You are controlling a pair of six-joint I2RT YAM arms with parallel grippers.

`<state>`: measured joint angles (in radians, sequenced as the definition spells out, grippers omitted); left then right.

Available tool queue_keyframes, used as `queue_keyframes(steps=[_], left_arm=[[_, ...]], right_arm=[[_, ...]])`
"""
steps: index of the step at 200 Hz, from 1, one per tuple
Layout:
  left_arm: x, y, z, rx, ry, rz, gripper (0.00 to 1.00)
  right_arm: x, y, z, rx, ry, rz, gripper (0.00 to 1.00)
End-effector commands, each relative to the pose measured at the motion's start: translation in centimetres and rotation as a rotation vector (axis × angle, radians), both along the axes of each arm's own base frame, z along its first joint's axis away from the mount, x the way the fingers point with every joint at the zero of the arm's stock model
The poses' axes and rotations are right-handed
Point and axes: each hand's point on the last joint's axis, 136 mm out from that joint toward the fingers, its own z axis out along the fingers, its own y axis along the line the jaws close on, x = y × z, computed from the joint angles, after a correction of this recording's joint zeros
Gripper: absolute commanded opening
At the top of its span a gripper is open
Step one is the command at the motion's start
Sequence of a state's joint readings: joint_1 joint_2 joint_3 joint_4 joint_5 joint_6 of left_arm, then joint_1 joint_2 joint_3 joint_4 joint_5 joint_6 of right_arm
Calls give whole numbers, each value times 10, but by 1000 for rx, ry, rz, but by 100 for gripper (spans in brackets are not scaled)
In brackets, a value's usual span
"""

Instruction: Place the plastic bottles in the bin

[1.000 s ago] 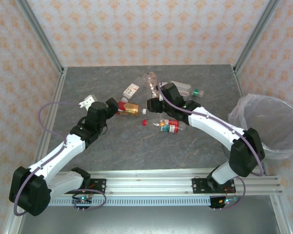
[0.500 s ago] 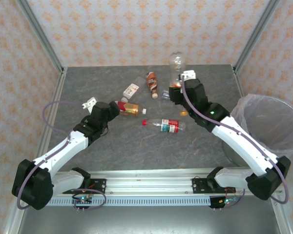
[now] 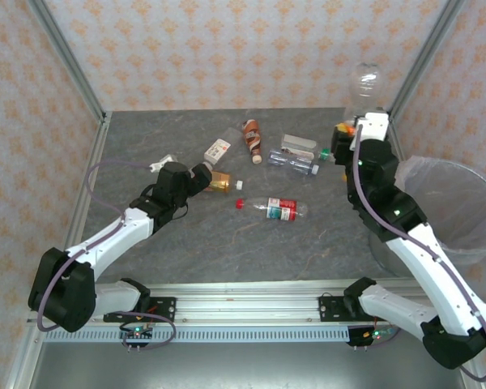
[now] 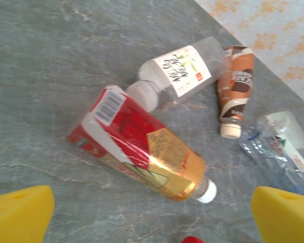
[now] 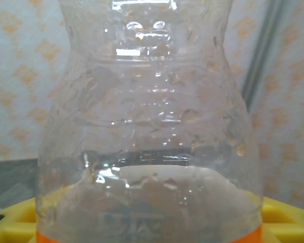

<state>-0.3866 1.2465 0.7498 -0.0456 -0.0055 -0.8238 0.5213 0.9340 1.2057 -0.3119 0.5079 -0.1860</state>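
Right gripper (image 3: 350, 131) pinches a clear bottle (image 3: 364, 83) beside the bin (image 3: 425, 162); it should clear the rim before letting go. Left gripper (image 3: 202, 175) has its fingers spread wide.

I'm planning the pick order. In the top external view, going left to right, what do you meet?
White-labelled bottle → brown-labelled bottle → green-capped clear bottle → lifted clear bottle → bin. The gold-labelled and red-labelled bottles overlap others in left-to-right position, so I left them out.
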Motion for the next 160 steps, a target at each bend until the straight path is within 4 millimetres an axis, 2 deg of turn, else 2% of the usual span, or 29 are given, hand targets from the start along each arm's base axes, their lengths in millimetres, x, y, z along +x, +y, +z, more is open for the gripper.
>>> queue_keyframes(steps=[1,35,55,113,160], left_arm=[[4,-12,26,-35,-95,-65,100],[2,-10,34,-3,-108,-81,100],[3,-15,37,-21,-122,-102,100],[3,-17,38,-38,-123,-100,100],[0,-17,37,-48,-125,-104,100]], right_arm=[[-24,-51,32,-48,-112,-202,54],[-45,-109,34,-41,-139,-406,54],[-48,-135,29,-33,-137,-500,55],[-58,-190,5,7,-159,-723,57],[-60,-223,-31,24,-158,-833,59]])
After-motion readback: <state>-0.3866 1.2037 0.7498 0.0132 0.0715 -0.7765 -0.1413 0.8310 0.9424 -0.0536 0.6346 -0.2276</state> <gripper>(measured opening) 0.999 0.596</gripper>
